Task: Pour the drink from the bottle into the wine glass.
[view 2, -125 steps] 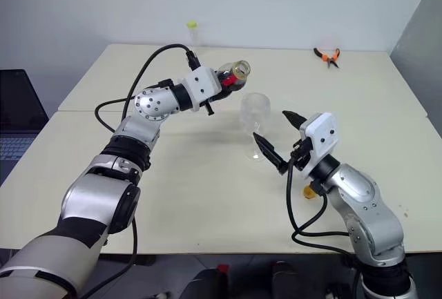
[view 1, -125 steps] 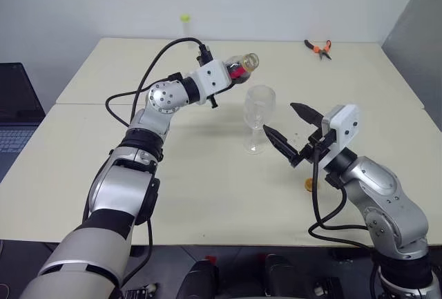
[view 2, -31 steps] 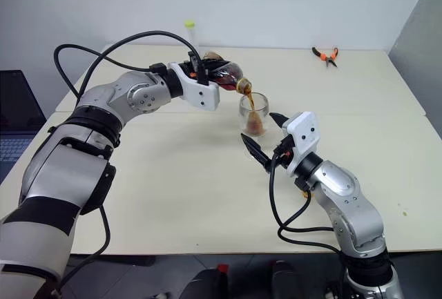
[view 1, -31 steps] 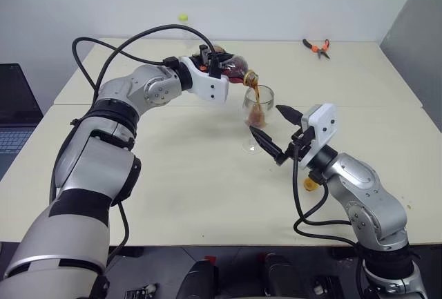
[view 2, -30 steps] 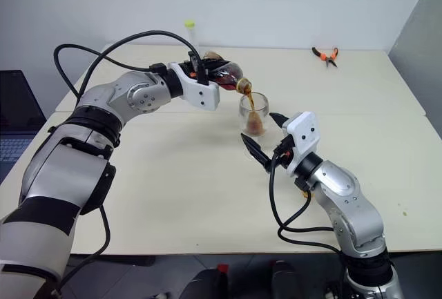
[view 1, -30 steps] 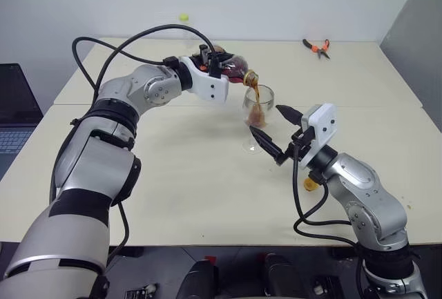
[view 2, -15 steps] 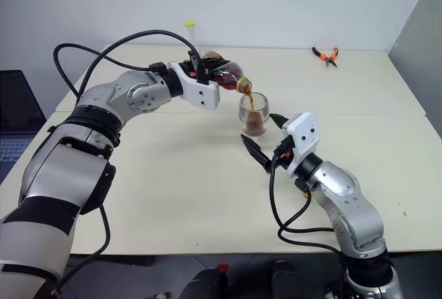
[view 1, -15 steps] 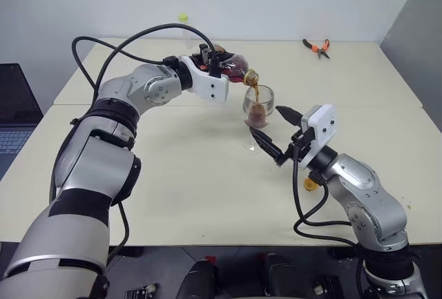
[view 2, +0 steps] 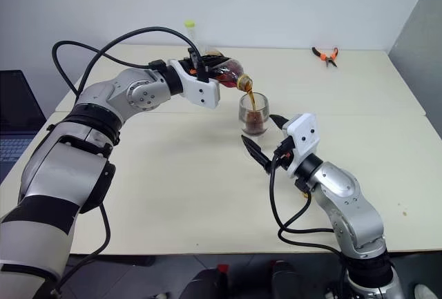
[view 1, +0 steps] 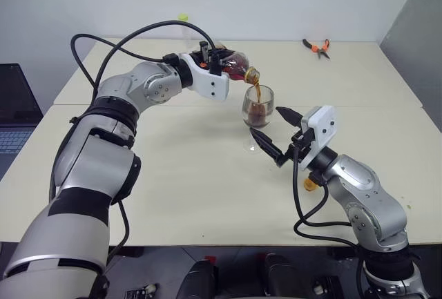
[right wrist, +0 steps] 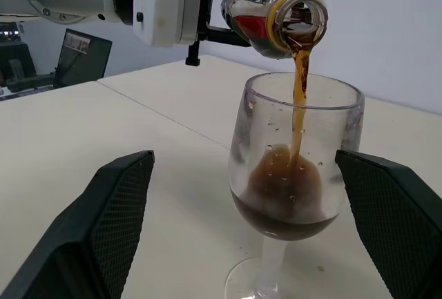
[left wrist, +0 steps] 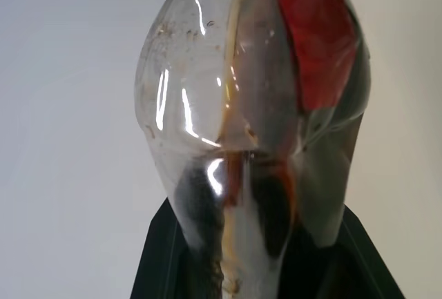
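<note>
The left gripper [view 1: 222,64] is clamped on the bottle [view 1: 237,66], holding it tipped on its side just above the wine glass [view 1: 257,116], mouth aimed down at the bowl. In the left eye view a thin stream of the drink [view 1: 257,96] falls from the bottle's open mouth into the wine glass, which stands upright on the tabletop [view 1: 200,175] with dark liquid pooled in the lower part of its bowl. The right gripper [view 1: 272,133] sits just beside the wine glass on the near side, its fingers spread wide either side of the stem with nothing held. A small orange-yellow object [view 1: 309,184], too hidden to identify, lies on the tabletop near the wine glass behind the right arm, and orange-handled pliers [view 1: 318,47] lie well beyond the wine glass toward the far edge. In the left wrist view the bottle's clear bulbous body fills the space between the black fingers, its red label [left wrist: 318,36] to one side and drink inside it. In the right wrist view the wine glass stands between the two wide-apart fingers [right wrist: 114,209], touching neither, with the bottle's mouth directly above its rim and the stream running down into the foaming drink.
</note>
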You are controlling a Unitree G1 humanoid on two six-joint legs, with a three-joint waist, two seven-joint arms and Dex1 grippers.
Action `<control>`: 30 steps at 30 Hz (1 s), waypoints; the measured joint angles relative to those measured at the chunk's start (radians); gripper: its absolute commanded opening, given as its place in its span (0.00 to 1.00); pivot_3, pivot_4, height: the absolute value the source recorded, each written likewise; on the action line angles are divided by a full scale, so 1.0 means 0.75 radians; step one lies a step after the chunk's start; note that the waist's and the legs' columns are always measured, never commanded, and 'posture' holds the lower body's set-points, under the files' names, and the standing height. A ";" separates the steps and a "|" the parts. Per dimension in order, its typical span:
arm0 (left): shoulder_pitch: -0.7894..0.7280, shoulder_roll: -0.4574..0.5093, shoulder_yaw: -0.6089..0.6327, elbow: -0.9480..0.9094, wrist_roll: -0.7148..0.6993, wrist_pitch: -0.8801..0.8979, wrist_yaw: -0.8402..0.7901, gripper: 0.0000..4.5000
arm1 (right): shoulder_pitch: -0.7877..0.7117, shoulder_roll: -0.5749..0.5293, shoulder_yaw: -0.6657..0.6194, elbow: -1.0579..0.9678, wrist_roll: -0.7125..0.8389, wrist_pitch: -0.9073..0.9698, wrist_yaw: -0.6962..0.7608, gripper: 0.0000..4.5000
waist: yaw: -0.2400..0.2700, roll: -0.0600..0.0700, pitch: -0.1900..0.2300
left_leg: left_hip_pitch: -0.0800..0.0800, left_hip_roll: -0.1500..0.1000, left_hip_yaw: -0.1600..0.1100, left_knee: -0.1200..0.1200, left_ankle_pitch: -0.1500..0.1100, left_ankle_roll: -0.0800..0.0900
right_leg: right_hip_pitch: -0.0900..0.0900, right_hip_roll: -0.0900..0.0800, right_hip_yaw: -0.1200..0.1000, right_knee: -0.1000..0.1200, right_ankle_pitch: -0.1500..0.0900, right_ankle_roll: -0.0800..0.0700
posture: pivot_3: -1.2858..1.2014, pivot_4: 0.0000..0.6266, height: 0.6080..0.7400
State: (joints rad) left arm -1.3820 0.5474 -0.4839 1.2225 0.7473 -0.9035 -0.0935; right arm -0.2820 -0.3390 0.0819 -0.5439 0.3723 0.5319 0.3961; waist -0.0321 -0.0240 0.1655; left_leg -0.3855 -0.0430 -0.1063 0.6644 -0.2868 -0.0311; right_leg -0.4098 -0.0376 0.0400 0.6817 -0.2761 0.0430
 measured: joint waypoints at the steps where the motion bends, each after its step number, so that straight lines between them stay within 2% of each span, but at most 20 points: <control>1: 0.000 0.000 0.000 0.000 0.000 0.000 0.000 0.19 | 0.001 0.000 -0.001 0.000 0.000 0.000 -0.002 1.00 | 0.000 0.000 0.000 | 0.000 0.000 0.000 0.000 0.000 0.000 | 0.000 0.000 0.000 0.000 0.000 0.000 | 0.52 0.24 1.00; 30: -0.018 0.009 0.000 0.000 0.000 -0.002 0.001 0.19 | 0.024 0.042 -0.032 0.003 0.005 0.000 -0.016 1.00 | 0.000 0.000 0.000 | 0.000 0.000 0.000 0.000 0.000 0.000 | 0.000 0.000 0.000 0.000 0.000 0.000 | 0.52 0.24 1.00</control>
State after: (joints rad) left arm -1.3957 0.5539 -0.4839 1.2225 0.7473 -0.9050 -0.0928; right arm -0.2640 -0.3073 0.0576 -0.5413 0.3759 0.5318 0.3841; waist -0.0324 -0.0240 0.1655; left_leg -0.3855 -0.0432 -0.1063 0.6645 -0.2868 -0.0311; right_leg -0.4099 -0.0376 0.0400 0.6819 -0.2761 0.0431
